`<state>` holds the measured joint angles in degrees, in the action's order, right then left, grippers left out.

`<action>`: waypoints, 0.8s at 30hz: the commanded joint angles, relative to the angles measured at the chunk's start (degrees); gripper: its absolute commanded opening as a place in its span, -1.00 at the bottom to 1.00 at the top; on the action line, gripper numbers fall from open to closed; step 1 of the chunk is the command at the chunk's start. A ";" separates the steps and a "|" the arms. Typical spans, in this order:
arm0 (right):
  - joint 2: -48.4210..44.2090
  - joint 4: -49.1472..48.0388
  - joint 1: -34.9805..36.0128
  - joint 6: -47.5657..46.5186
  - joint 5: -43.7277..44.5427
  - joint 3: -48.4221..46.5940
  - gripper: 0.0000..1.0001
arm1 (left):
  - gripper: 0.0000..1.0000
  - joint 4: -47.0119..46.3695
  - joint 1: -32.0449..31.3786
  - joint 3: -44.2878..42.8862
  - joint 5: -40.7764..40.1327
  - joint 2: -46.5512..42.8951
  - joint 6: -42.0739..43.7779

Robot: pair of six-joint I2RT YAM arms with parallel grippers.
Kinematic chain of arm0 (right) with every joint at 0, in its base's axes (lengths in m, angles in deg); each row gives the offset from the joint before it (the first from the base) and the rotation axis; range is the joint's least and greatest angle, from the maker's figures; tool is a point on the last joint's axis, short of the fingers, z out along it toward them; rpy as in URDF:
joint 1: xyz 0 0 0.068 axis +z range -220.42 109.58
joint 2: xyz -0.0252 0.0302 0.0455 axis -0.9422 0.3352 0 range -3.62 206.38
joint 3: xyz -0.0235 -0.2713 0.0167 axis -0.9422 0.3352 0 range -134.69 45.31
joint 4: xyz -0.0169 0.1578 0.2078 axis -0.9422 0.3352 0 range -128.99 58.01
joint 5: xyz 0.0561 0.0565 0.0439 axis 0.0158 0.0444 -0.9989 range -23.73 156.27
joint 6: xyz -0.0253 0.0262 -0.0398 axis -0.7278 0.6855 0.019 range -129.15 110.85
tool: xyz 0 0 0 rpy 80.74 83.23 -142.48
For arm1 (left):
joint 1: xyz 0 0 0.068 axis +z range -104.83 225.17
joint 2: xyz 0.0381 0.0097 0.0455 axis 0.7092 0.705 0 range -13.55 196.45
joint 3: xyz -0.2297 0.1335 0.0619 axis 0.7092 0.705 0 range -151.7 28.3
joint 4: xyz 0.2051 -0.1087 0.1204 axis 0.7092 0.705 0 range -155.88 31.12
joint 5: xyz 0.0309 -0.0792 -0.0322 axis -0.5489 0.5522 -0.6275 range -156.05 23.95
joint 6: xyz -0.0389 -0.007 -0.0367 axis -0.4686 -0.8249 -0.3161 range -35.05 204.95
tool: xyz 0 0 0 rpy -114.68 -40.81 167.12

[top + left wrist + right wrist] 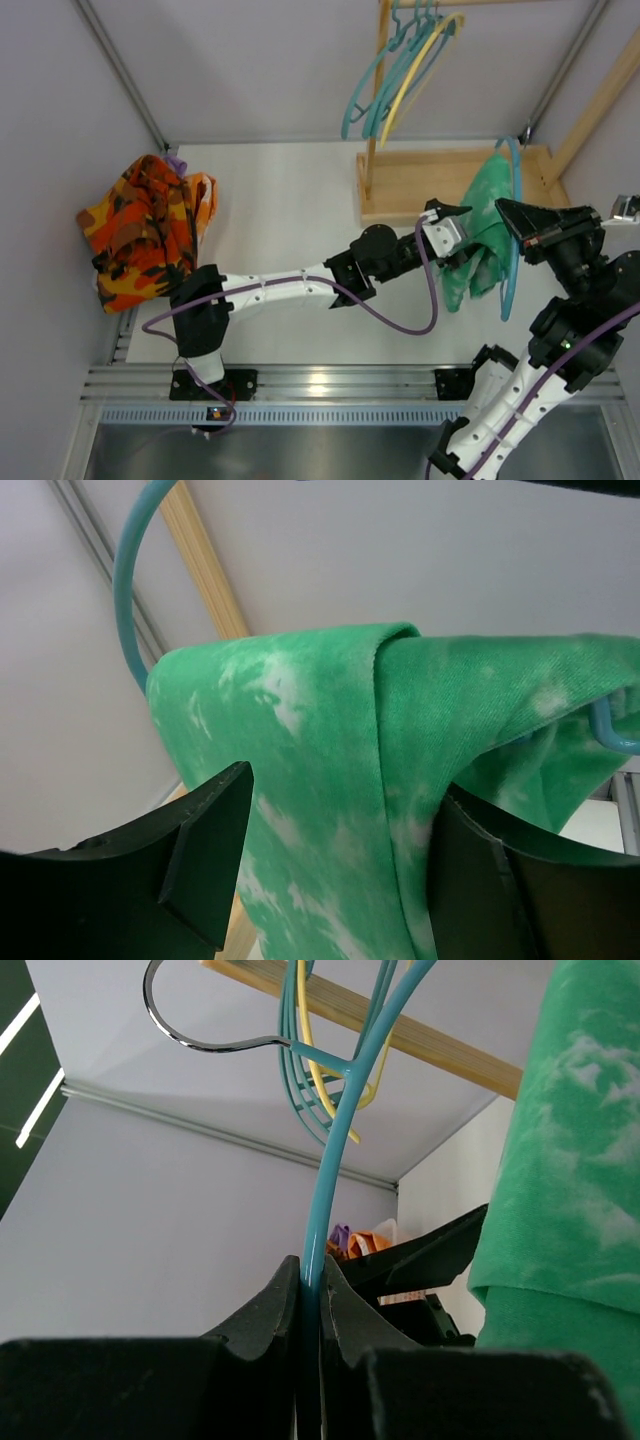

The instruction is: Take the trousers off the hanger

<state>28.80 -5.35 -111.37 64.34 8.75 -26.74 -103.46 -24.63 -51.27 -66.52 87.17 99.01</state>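
The green trousers mottled with white [484, 235] hang folded over a teal hanger [512, 250] at the right. My right gripper [310, 1290] is shut on the teal hanger [335, 1160] and holds it up off the rail. My left gripper [450, 222] is open, its jaws standing either side of the hanging green cloth [330, 810]. The orange-red-brown patterned trousers [140, 235] lie in a heap at the table's left edge, with a bit of the purple trousers [176, 162] showing behind them.
A wooden rack [440, 180] stands at the back right, its rail carrying several empty teal and yellow hangers [400, 70]. White walls close in the left, back and right. A metal rail [320, 385] runs along the near edge.
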 commanded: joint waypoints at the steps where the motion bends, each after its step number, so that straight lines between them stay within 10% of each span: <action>1: -0.87 -10.18 1.48 0.77 -3.22 -2.83 -1.00 | 0.34 -0.47 2.65 -2.87 -6.65 3.06 4.83; 10: -0.08 -11.33 1.75 1.13 -2.87 -1.96 -1.00 | -1.00 -0.39 2.74 -4.45 -4.45 1.40 4.22; 24: 4.58 -23.01 1.75 -0.46 0.38 16.41 -1.00 | -1.00 -0.39 4.14 -10.08 -11.22 -8.61 3.16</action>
<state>32.52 -17.98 -109.86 64.60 7.70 -11.96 -94.19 -21.59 -55.64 -72.90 87.41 101.44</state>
